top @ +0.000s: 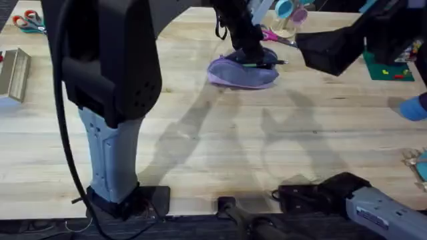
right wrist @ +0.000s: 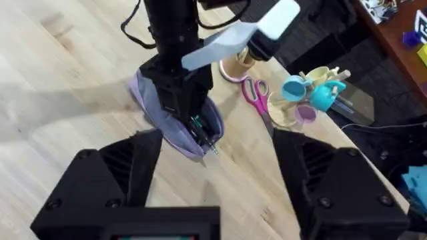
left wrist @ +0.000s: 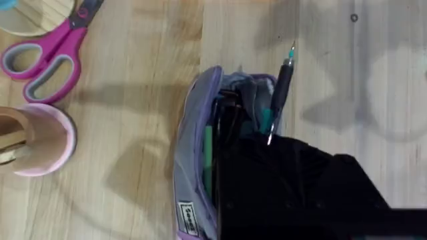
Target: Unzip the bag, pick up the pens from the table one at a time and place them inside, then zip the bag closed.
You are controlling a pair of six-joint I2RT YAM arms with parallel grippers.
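Observation:
The lavender bag [top: 240, 73] lies unzipped at the far middle of the table [top: 200, 147]. My left gripper [top: 252, 55] is down at its open mouth, shut on the black pen [left wrist: 282, 83]. That pen's teal tip sticks out past the bag's end. In the left wrist view the green pen [left wrist: 208, 157] lies inside the bag [left wrist: 190, 140]. My right gripper [right wrist: 220, 187] hovers open and holds nothing, back from the bag [right wrist: 170, 120] to the right, and it appears dark in the overhead view [top: 327, 48].
Pink scissors [left wrist: 50, 57] and a pink-rimmed cup [left wrist: 40, 140] lie just behind the bag, beside a stand of coloured mugs [right wrist: 313, 93]. Red scissors [top: 28, 21] and a metal box [top: 13, 73] sit far left. A green mat [top: 387, 70] is at the right.

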